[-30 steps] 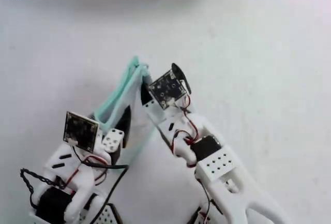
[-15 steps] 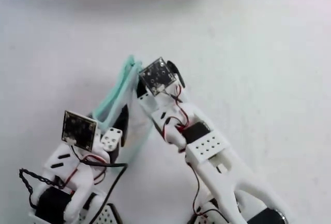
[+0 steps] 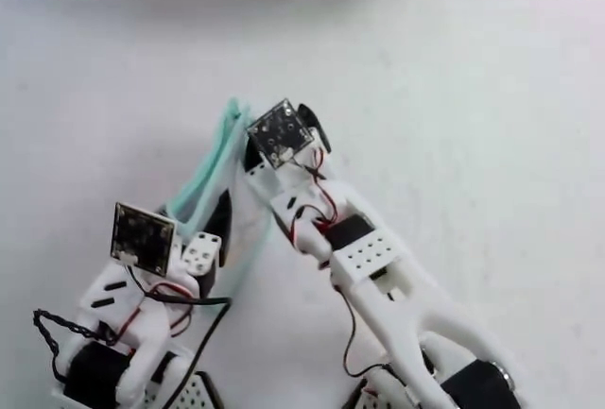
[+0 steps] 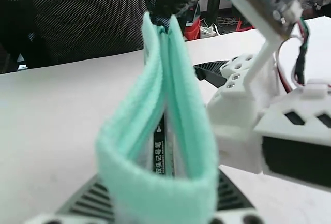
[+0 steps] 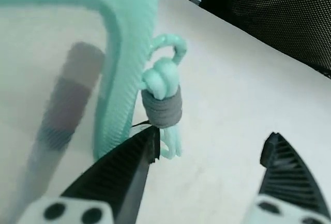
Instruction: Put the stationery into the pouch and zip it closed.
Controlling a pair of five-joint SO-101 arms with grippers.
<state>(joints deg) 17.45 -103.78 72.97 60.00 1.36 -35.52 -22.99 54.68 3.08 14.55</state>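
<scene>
CHANGE: right hand [image 5: 212,140] advanced along pouch [image 3: 210,168] to its far end, now spread astride the zipper pull [image 5: 161,105], 1 finger [image 5: 132,154] touching it | left hand [image 4: 158,211] pinches pouch's near end on surface [image 3: 473,97] | pen [image 4: 159,146] inside | zipping likely next, pull ungrasped

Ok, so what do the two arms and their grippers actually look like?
The left arm and right arm are white plastic shells around black motor blocks, with thin red and black wires and a square camera board at each wrist. The right gripper has black, pointed fingers.
</scene>
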